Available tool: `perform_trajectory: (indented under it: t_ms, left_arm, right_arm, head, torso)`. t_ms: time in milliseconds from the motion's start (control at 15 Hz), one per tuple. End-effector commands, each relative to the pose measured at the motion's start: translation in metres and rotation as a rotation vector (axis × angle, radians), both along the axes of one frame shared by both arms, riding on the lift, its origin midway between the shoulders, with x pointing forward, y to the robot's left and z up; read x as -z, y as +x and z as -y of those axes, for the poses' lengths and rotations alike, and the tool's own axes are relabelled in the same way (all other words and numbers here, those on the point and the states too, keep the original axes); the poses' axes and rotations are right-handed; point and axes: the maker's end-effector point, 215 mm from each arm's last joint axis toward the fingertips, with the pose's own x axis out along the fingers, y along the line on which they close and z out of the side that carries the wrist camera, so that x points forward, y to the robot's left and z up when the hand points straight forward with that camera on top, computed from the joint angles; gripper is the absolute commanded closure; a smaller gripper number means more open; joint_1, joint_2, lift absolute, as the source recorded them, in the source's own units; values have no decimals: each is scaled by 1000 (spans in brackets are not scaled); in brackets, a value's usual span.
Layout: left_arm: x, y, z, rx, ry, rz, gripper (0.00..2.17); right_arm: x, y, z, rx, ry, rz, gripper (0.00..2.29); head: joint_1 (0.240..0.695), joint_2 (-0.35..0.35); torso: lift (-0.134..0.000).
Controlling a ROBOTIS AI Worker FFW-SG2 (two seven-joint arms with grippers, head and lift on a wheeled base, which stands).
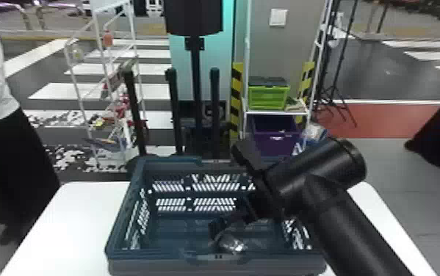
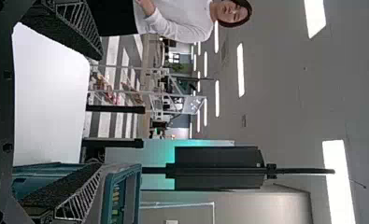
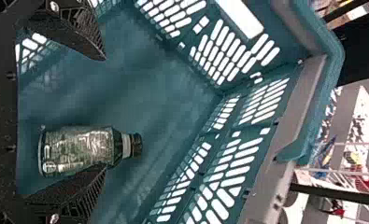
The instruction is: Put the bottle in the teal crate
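Note:
In the head view my right gripper [image 1: 226,224] is down inside the teal crate [image 1: 119,216], close to its near wall. The bottle [image 1: 234,245] shows as a shiny patch beside it. Seen from the right wrist, the bottle [image 3: 79,150] is on the crate floor [image 3: 121,93], its dark cap toward the picture's right. That right gripper [image 3: 105,112] has its fingers wide apart, and the lower one overlaps the bottle's edge. My left gripper [image 2: 99,112] stands open in the left wrist view, above the white table and beside the crate [image 2: 108,200], with nothing between its fingers.
The crate sits on a white table [image 1: 64,224], whose surface extends to both sides of it. Behind are black posts [image 1: 173,106], a wire rack [image 1: 79,84], and a shelf with a green crate [image 1: 268,97] and a purple bin [image 1: 274,139].

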Motion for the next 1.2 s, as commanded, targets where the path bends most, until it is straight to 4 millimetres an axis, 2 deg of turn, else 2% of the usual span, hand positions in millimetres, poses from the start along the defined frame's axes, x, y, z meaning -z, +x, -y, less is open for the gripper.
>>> perform_trajectory:
  t_ms: [0, 333, 533, 667, 867, 1133]
  left_arm:
    - [0, 2, 0, 0, 0, 0, 56]
    - [2, 3, 0, -1, -1, -3, 56]
    - [2, 5, 1, 2, 0, -2, 56]
    - [1, 5, 2, 3, -1, -1, 56]
    - [1, 8, 6, 9, -4, -4, 56]
    - [6, 13, 19, 34, 2, -30, 60]
  right_arm:
    - [-17, -13, -3, 22, 9, 4, 83]
    - [-64, -42, 4, 94, 109, 39, 87]
    - [-80, -53, 39, 165, 149, 109, 87]
    - [-79, -66, 77, 233, 148, 146, 70]
    - [-86, -82, 112, 281, 193, 246, 56]
    - [-137, -91, 135, 296, 278, 478, 56]
  head:
    - [499, 0]
    - [499, 0]
    - [499, 0]
    - [499, 0]
    - [499, 0]
    - [499, 0]
  torso:
    - [0]
    - [0]
    - [0]
    - [0]
    - [0]
    - [0]
